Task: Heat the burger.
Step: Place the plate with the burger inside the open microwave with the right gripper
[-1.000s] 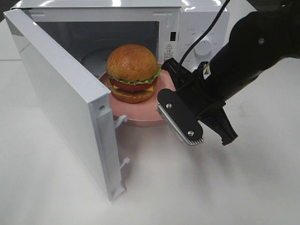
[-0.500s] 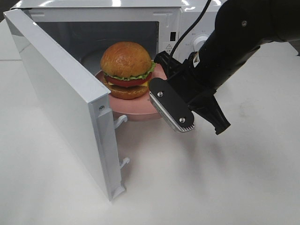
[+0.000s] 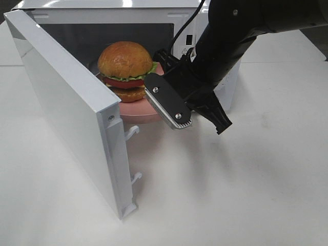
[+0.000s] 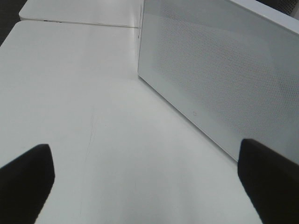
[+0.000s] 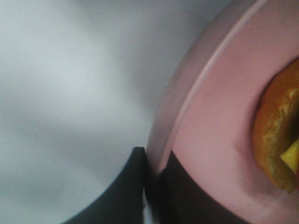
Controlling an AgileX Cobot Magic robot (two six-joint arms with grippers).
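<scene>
Clamps the right fingers (image 5: 124, 191) on the rim of the round pink plate (image 3: 134, 109), one on each face, likely so that the tall golden-bunned burger (image 3: 126, 69) rides level and untouched, placed at the mouth of the white microwave oven (image 3: 128, 15) by the tabletop's (image 3: 230, 195) far edge. Holds the left fingers (image 4: 23, 177) spread wide and empty beside the microwave, presumably clear of its swung-open door (image 3: 61, 97).

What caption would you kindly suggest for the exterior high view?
Right gripper holds the plate by its rim, burger at the open microwave's mouth.
</scene>
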